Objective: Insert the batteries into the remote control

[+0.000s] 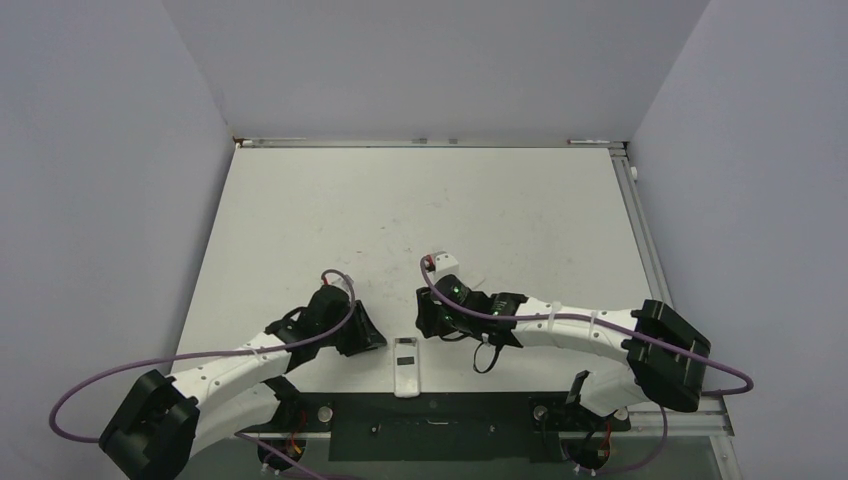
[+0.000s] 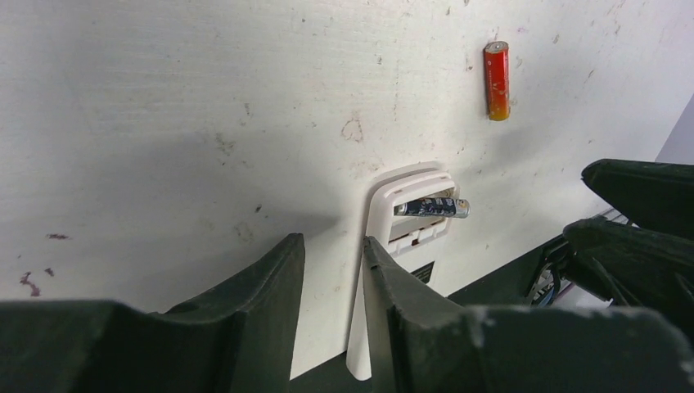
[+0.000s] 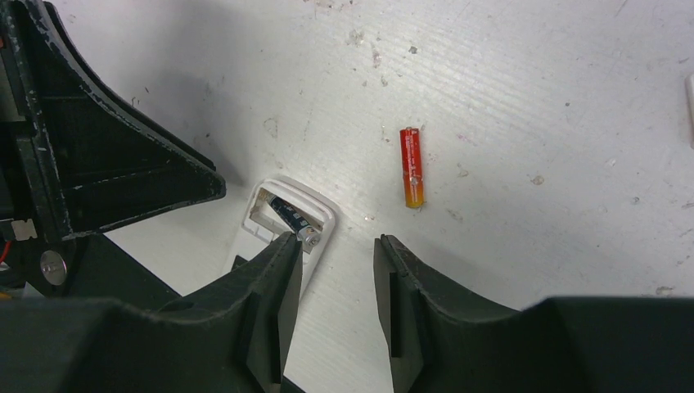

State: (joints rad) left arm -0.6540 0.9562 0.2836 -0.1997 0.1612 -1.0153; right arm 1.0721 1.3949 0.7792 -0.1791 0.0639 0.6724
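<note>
The white remote control [image 1: 405,375] lies back-up at the table's near edge, its battery compartment open. The dark battery [image 2: 431,207] lies askew in that compartment; it also shows in the right wrist view [image 3: 293,219]. The reddish battery [image 2: 496,80] lies loose on the table beyond the remote, also in the right wrist view [image 3: 412,166]. My left gripper [image 2: 331,254] is open and empty, its right finger beside the remote's [image 2: 385,237] left edge. My right gripper [image 3: 335,246] is open and empty, its left fingertip just over the remote's [image 3: 323,211] compartment corner.
The reddish battery lies on the table beyond the remote. The left gripper [image 1: 372,335] sits left of the remote. A black strip [image 1: 430,425] runs along the table's near edge.
</note>
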